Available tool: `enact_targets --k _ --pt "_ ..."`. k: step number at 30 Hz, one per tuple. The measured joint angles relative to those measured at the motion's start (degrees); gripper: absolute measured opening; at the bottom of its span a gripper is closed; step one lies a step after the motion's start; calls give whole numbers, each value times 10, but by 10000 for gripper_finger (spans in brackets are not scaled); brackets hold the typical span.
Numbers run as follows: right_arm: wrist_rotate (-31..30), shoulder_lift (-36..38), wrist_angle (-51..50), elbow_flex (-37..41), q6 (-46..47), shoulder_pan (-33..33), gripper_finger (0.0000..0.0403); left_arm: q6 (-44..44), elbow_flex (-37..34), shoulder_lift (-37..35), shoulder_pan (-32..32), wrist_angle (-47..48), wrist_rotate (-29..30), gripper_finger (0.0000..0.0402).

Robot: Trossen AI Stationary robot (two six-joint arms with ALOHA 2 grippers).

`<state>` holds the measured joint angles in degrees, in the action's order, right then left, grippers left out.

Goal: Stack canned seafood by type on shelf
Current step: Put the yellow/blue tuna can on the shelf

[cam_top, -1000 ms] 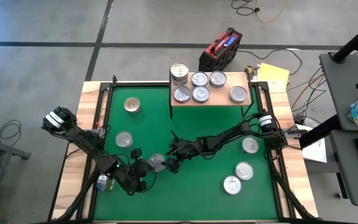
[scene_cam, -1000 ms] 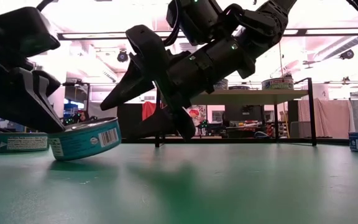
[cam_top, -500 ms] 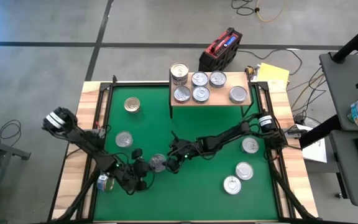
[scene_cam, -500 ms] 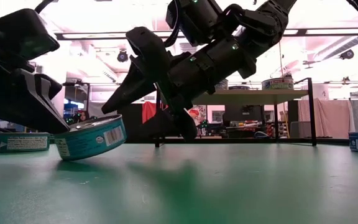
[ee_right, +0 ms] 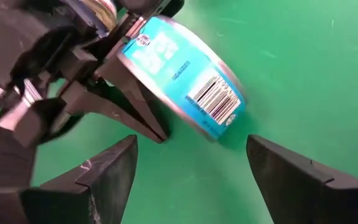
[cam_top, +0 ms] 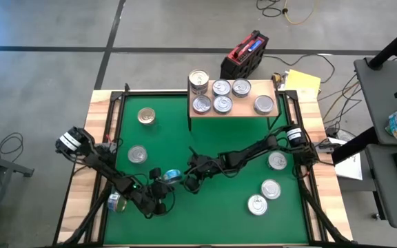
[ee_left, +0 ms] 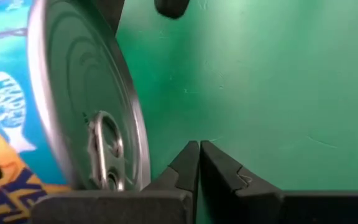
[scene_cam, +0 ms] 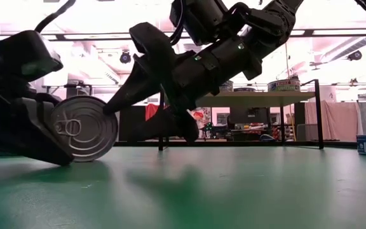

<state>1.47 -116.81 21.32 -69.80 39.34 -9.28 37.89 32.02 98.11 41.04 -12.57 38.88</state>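
Green mat (cam_top: 219,220) with wooden border, covering the table. Wooden shelf (cam_top: 231,110) at the far edge of the mat, seven tins (cam_top: 221,88) on top — one pair stacked at its left end. Loose tins on the mat: one gold-topped (cam_top: 146,116) far left, one silver (cam_top: 137,154) nearer, three (cam_top: 270,189) at the right side. Right arm stretched across the mat centre; right gripper (ee_right: 191,177) with jaws spread wide, empty, just beside a blue-labelled tin (cam_top: 171,175). Left gripper (cam_top: 158,180) against that tin — fingers (ee_left: 194,168) closed together beside the lid, gripping nothing. Tin tipped on its edge on the mat, pull-tab lid (scene_cam: 84,128) facing the low camera.
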Motion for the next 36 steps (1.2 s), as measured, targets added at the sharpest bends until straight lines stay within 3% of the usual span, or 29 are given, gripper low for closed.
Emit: enact_targets --k 8,16,29,36 --pt "-35 0 -7 0 -234 -1 279 1 0 -1 -1 0 6 0" --pt "-76 0 4 -12 -386 2 302 1 0 -1 0 -1 5 0" --pt "-40 -5 5 -41 -440 8 265 1 0 -2 -1 -4 7 0" --pt "-43 -51 3 -70 -444 11 254 1 0 -2 0 -4 7 0"
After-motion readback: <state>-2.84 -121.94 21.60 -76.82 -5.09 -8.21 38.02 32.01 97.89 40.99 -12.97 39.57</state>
